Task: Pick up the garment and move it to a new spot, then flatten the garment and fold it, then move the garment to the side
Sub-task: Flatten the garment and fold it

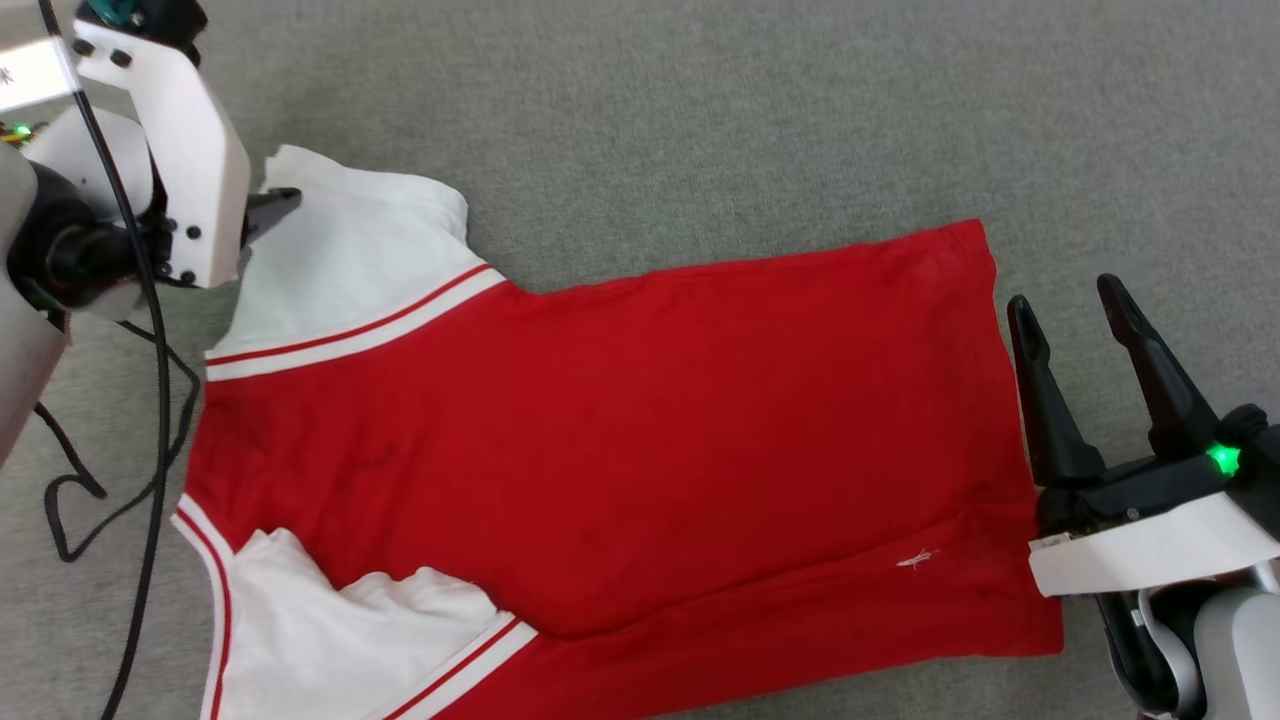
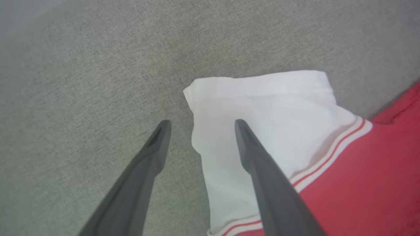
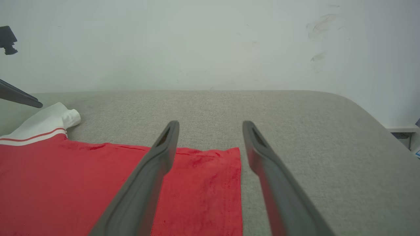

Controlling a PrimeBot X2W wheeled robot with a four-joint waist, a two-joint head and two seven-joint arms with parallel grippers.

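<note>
Right end effector (image 1: 1065,296), spread wide, sits just beside the garment (image 1: 640,420).

- left gripper (image 2: 200,123): two long dark fingers spread wide, nothing between them; tips aimed toward right arm's side
- white wrist housing (image 1: 190,150) directly behind fingers, black joint (image 1: 60,255) behind housing
- black cable (image 1: 150,420) hanging loose below wrist
- right gripper (image 1: 1065,297): fingers parted in V, empty, tips leaning slightly toward left arm
- green light (image 1: 1222,460) lit at finger base, outer side
- white wrist plate (image 1: 1150,550) just behind base, pale forearm (image 1: 1230,640) behind plate
- two grippers well apart
</note>
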